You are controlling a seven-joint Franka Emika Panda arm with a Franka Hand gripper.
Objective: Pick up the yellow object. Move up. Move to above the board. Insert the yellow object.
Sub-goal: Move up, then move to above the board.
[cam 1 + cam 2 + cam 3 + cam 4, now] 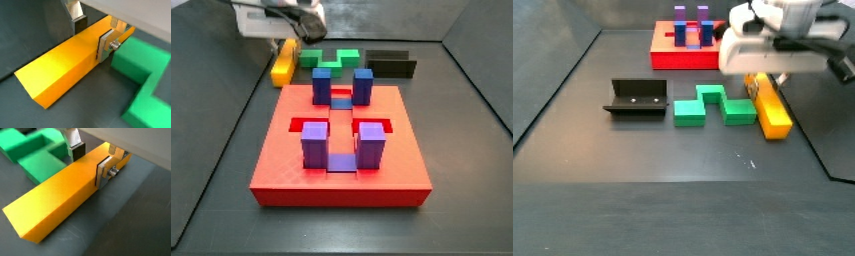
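The yellow object [57, 70] is a long orange-yellow bar lying flat on the dark floor, and it shows in both wrist views [53, 203] and both side views [285, 62] [770, 108]. My gripper [91, 37] straddles the middle of the bar, with a pad against each long side, and it also shows in the other wrist view [91, 164]. In the side views the gripper [295, 38] [764, 75] stands low over the bar's middle. The board [285, 165] is a red slab with blue and purple posts, apart from the bar [667, 58].
A green notched block [143, 75] [33, 153] lies right beside the bar, close to one finger; it shows in both side views [334, 58] [714, 105]. The black fixture [636, 98] [389, 63] stands beyond the green block. Dark walls enclose the floor.
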